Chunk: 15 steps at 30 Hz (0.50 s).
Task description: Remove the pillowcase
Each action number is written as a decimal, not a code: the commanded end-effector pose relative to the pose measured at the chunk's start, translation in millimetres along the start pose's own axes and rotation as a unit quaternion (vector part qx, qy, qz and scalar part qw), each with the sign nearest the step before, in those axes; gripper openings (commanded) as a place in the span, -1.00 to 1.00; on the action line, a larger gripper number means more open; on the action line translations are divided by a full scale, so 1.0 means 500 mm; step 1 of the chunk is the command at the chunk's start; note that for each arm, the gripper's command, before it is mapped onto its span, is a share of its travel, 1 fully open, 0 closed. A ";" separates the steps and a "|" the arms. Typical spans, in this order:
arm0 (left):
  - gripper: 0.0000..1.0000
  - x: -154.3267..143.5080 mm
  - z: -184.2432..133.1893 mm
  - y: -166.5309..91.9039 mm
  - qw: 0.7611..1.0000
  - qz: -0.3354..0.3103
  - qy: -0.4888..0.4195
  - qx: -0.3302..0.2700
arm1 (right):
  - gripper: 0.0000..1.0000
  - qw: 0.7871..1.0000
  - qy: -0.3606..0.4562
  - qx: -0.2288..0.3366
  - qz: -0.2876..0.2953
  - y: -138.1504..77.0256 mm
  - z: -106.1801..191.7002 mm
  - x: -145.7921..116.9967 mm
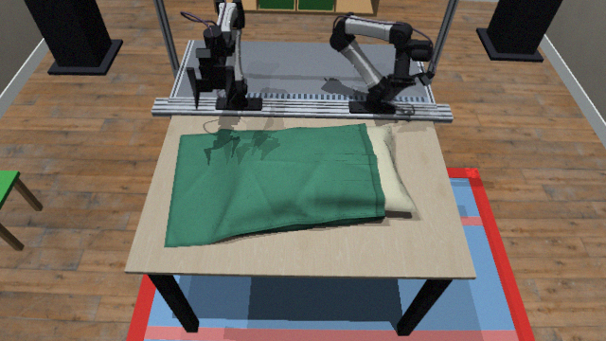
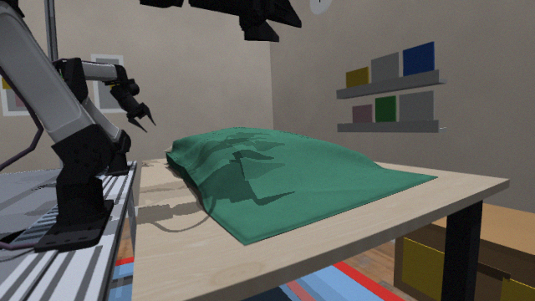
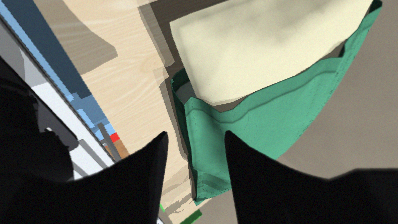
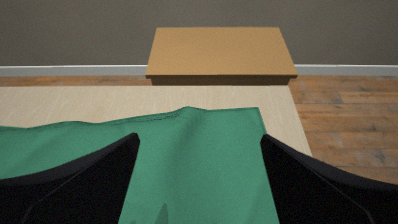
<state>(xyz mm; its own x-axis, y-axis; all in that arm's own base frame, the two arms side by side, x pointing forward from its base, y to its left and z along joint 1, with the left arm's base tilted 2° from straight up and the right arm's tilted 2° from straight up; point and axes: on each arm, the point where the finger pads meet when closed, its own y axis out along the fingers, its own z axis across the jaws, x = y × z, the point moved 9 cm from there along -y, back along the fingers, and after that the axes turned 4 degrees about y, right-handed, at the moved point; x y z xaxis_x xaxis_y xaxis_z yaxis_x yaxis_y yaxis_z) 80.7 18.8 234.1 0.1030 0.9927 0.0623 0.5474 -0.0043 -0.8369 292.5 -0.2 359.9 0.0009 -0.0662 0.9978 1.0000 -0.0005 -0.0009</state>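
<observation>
The green pillowcase (image 1: 270, 189) (image 2: 318, 167) (image 3: 270, 125) (image 4: 200, 175) lies over most of the pillow. The cream pillow (image 1: 395, 185) (image 3: 270, 55) shows as a strip beyond the case's open hem, at the right in the top view. The case's other end lies flatter, at the left there. My left gripper (image 2: 150, 128) (image 3: 196, 134) is partly open and empty, raised behind the table near the open-hem end. My right gripper (image 2: 289, 33) (image 4: 200, 136) is wide open and empty, above and behind the flatter end. The pillow's covered part is hidden.
The pale wooden table (image 1: 303, 258) (image 2: 175, 259) bears both cloth pieces. Both arms stand on the metal rail (image 1: 303, 110) along its back edge. Upright posts stand at both sides behind it. A wooden cabinet (image 4: 220, 52) stands beyond the table's far edge in the right wrist view.
</observation>
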 end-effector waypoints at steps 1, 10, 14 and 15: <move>-0.09 -0.002 0.000 0.004 1.000 0.002 0.015 -0.015 | 1.00 1.000 0.001 0.008 0.007 -0.006 0.006 -0.002; -0.09 -0.005 0.003 0.020 1.000 0.003 0.011 -0.008 | 1.00 1.000 0.001 0.008 0.007 -0.006 0.006 -0.002; -0.09 -0.005 0.003 0.032 1.000 0.003 0.011 -0.008 | 1.00 1.000 0.001 0.008 0.007 -0.006 0.006 -0.002; -0.09 -0.005 0.003 0.035 1.000 0.003 0.011 -0.008 | 1.00 1.000 0.001 0.008 0.007 -0.006 0.006 -0.002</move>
<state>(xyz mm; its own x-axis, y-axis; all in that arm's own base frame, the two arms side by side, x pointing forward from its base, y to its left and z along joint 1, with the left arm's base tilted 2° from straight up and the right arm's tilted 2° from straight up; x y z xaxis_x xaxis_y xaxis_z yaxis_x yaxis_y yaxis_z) 83.1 13.3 223.0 0.1379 0.9895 0.0445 0.5491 -0.0389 -0.8349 292.5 -0.2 359.9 0.0009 -0.0662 0.9978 1.0000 -0.0005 -0.0009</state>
